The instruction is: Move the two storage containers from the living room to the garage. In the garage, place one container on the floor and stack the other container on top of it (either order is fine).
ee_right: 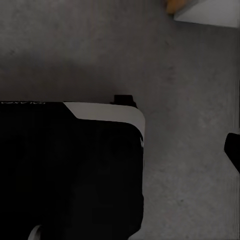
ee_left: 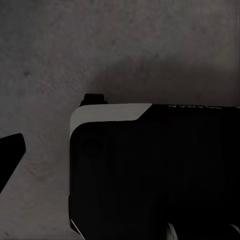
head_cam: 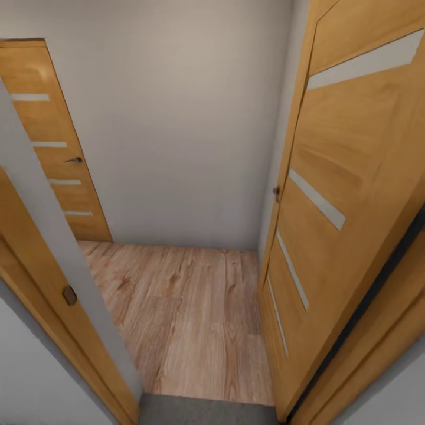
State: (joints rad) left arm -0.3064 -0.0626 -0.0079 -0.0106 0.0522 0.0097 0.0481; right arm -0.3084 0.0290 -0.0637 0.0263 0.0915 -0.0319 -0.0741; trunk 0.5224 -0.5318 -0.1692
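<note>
We look through a doorway into a small hall. Ahead is a plain grey-white wall point(head_cam: 189, 118), and below it a light wood plank floor point(head_cam: 189, 319) running toward us. On our right an open wooden door point(head_cam: 348, 206) with pale glass strips stands swung toward us, its handle point(head_cam: 276, 192) near the edge. On the far left, a closed door of the same kind point(head_cam: 53, 141) sits in the wall, a dark lever handle point(head_cam: 75, 159) on it. A wood door frame point(head_cam: 41, 283) with a small latch plate point(head_cam: 69, 295) leans across our near left. At the bottom edge, a strip of dark grey concrete floor point(head_cam: 206, 413) meets the planks.

Down at the left wrist we see the robot's black base with a white rim point(ee_left: 150, 170) over speckled grey concrete point(ee_left: 100, 45); a dark tip point(ee_left: 10, 150) pokes in at the edge, and we cannot tell whether the left tool is released or clenched. The right wrist gives the mirror picture: black base point(ee_right: 70, 170), concrete point(ee_right: 190, 150), a dark tip point(ee_right: 232, 147) at the edge, and a corner of white wall with orange wood trim point(ee_right: 200, 10). The right tool's state we cannot tell either.

We cannot say from these views where the storage containers are.
</note>
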